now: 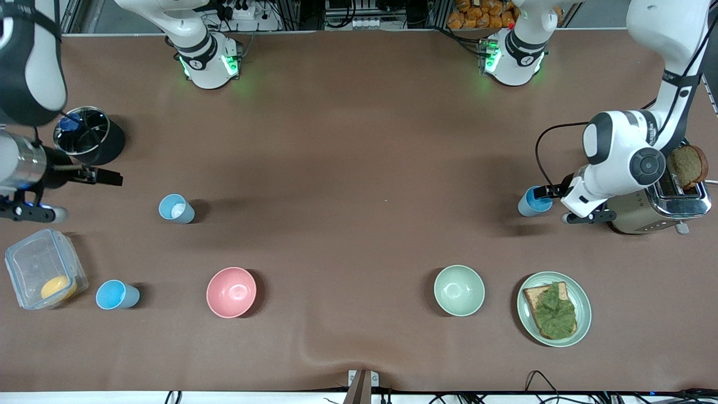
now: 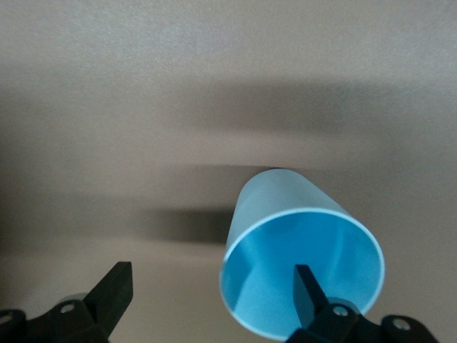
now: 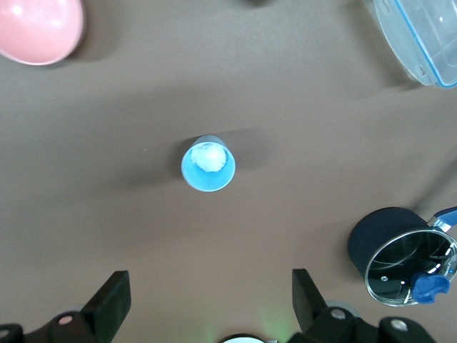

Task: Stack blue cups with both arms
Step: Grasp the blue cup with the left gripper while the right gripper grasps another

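Left end effector (image 2: 214,300): fingers spread, one finger (image 2: 312,291) inside the rim of a bright blue cup (image 2: 303,257), the other outside and clear of it. Not clamped yet. In the front view that cup (image 1: 533,202) sits beside the toaster (image 1: 662,205) at the left arm's end of the surface, touching the end effector tip.

Right end effector (image 3: 207,304): open, holding nothing, hanging high over the pale cup (image 3: 208,163) with the whitish spot inside. That cup (image 1: 175,209) stands upright toward the right arm's end, nearer the front camera than the black pot (image 1: 90,134).

There's a third blue cup (image 1: 116,295) beside the clear box (image 1: 44,276), nearer the front camera than the pale cup. Untouched.

Progress, my read: early. Nothing is stacked and all cups are well apart. You have the left grasp lined up but not closed. Left to do: close on that cup, lift, carry it across, nest it. The right arm hasn't picked anything yet.

Watch the rim grip: a thin wall could let the cup tilt on lift.
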Controlling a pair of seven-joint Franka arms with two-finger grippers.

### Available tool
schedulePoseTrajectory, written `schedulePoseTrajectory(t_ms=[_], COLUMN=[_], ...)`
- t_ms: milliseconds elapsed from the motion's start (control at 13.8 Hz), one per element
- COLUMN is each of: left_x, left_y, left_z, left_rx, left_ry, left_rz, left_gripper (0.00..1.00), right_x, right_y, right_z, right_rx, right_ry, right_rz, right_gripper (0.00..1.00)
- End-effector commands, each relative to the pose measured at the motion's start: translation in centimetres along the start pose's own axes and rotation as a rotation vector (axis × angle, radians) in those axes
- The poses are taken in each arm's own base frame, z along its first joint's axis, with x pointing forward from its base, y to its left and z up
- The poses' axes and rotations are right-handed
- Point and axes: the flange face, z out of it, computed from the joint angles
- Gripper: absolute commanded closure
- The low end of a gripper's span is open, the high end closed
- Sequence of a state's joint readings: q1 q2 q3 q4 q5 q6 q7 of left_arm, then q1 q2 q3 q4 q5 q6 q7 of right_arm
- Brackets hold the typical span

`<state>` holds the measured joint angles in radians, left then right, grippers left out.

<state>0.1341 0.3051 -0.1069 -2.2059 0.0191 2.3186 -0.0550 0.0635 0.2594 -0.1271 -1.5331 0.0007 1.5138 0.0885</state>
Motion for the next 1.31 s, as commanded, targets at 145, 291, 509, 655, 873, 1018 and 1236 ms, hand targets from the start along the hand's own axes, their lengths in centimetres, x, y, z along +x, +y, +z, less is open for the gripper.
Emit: schedulePoseTrajectory(t_ms=[145, 291, 509, 655, 873, 1018, 1236], left_x=[0.5, 0.8, 1.6, 2.0, 3.0, 3.2, 3.7], left_y=[1.4, 1.6, 1.6, 1.7, 1.7, 2.1, 2.7], left_z=[-0.3, -0.7, -2.0, -3.6, -7.0, -8.6, -10.7], left_rx=[-0.011, -0.012, -0.013, -0.013, -0.008, -0.008, -0.01], left_ry=[0.014, 0.021, 0.046, 0.064, 0.041, 0.049, 0.079], left_rz=[0.005, 0.002, 0.002, 0.003, 0.004, 0.011, 0.02], left_gripper=[0.96, 1.0, 1.0, 1.0, 1.0, 1.0, 1.0], right_x=[2.4, 2.7, 3.2, 4.1, 4.9, 5.0, 5.0], right_y=[1.4, 1.7, 3.0, 2.4, 1.9, 2.0, 1.7], right_z=[8.8, 11.6, 16.9, 20.8, 24.0, 25.0, 25.7], right_rx=[-0.009, -0.006, -0.003, -0.011, -0.017, -0.007, -0.008], right_ry=[0.019, 0.051, 0.096, 0.086, 0.054, 0.039, 0.021], right_rz=[0.004, -0.025, -0.077, -0.088, -0.093, -0.082, -0.08], right_gripper=[0.0, 0.0, 0.0, 0.0, 0.0, 0.04, 0.88])
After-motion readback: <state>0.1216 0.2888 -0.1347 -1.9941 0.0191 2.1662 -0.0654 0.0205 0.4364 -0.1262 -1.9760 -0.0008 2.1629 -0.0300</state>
